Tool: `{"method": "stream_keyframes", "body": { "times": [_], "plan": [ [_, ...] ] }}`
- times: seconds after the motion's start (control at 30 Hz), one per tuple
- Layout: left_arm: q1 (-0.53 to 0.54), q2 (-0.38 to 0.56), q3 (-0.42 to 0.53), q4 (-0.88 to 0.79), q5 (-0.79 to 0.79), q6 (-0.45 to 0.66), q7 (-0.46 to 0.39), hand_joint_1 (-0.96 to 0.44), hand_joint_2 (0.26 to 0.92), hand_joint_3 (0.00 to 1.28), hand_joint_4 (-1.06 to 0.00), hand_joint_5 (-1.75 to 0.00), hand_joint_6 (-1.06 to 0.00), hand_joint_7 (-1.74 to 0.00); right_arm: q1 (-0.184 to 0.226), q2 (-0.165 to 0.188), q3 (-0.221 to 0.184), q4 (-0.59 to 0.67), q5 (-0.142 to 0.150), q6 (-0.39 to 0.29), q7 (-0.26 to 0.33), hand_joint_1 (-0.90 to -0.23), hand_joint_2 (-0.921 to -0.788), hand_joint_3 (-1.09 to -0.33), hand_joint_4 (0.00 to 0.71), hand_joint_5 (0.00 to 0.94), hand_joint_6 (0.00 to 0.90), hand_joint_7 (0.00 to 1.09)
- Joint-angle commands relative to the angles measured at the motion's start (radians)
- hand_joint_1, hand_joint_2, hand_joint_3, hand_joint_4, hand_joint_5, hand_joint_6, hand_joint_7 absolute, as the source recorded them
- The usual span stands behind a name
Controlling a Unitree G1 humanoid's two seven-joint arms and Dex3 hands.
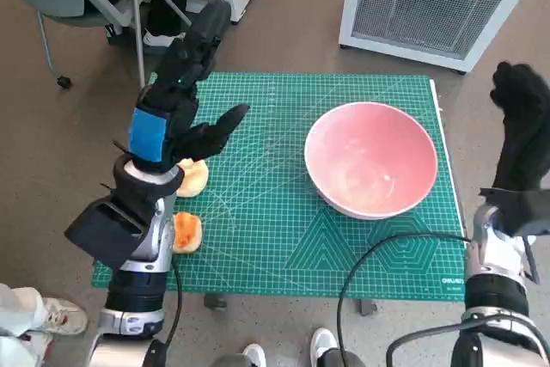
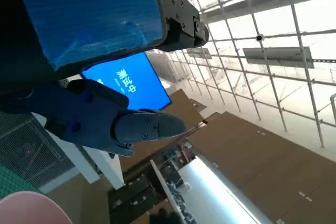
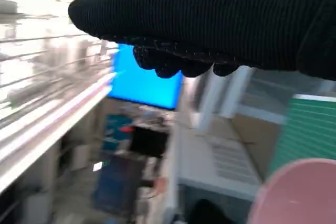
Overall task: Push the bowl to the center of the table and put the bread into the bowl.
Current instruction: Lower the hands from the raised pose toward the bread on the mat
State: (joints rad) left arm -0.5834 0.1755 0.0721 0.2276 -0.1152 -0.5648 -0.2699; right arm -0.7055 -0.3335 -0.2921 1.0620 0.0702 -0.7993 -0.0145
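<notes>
While both arms are raised, the pink bowl (image 1: 371, 159) is seen at 3 o'clock on the green worktop (image 1: 258, 221), empty. Two bread pieces (image 1: 191, 177) lie at 9 o'clock, directly beneath the left robot hand (image 1: 185, 83), whose fingers are spread, nothing held. Right robot hand (image 1: 519, 118): off the edge at 3 o'clock beyond the bowl, fingers curled, empty.

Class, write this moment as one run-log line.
left hand: open, raised above mat | right hand: raised beside pink bowl, empty | two bread rolls on green cutting mat: untouched
</notes>
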Motion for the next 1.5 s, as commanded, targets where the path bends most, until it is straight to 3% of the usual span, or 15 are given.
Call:
{"method": "stream_keyframes", "body": {
  "times": [0.03,0.17,0.37,0.7,1.1,1.3,1.5],
  "plan": [
    [0.012,0.009,0.007,-0.006,0.005,-0.002,0.005,-0.42,0.921,0.31,-0.21,0.0,-0.31,0.0,0.015,0.036,0.013,0.069,-0.008,0.063,-0.02,-0.445,-0.921,-0.997,0.201,0.056,-0.001,0.49],
    [0.012,0.013,0.011,-0.008,-0.002,0.003,0.002,-0.42,0.921,0.31,-0.21,0.0,-0.31,0.0,0.001,0.056,0.01,0.12,0.015,0.103,0.012,-0.454,-0.921,-1.0,0.193,0.049,-0.001,0.49],
    [0.014,0.016,0.014,-0.016,-0.015,0.01,-0.003,-0.42,0.921,0.31,-0.21,0.0,-0.31,0.0,-0.025,0.077,-0.01,0.207,0.041,0.182,0.074,-0.491,-0.921,-0.937,0.197,0.042,-0.001,0.49],
    [0.022,0.021,0.018,-0.027,-0.025,0.015,-0.008,-0.41,0.921,0.31,-0.21,0.0,-0.31,0.0,-0.072,0.136,-0.006,0.237,0.032,0.266,0.097,-0.497,-0.921,-0.911,0.218,0.018,0.041,0.44],
    [0.041,0.028,0.028,-0.05,-0.023,0.025,-0.006,-0.41,0.921,0.3,-0.2,0.0,-0.32,-0.01,-0.138,0.188,-0.018,0.244,0.041,0.307,0.122,-0.519,-0.921,-0.9,0.209,0.007,0.049,0.42],
    [0.051,0.03,0.036,-0.064,-0.027,0.037,-0.003,-0.42,0.921,0.3,-0.2,0.0,-0.32,-0.01,-0.171,0.211,-0.023,0.25,0.04,0.318,0.118,-0.499,-0.921,-0.911,0.194,0.001,0.081,0.32],
    [0.062,0.028,0.041,-0.081,-0.02,0.045,0.006,-0.41,0.921,0.3,-0.2,0.0,-0.32,-0.01,-0.199,0.235,-0.022,0.259,0.041,0.335,0.114,-0.507,-0.921,-0.901,0.2,0.004,0.097,0.29]
  ]
}}
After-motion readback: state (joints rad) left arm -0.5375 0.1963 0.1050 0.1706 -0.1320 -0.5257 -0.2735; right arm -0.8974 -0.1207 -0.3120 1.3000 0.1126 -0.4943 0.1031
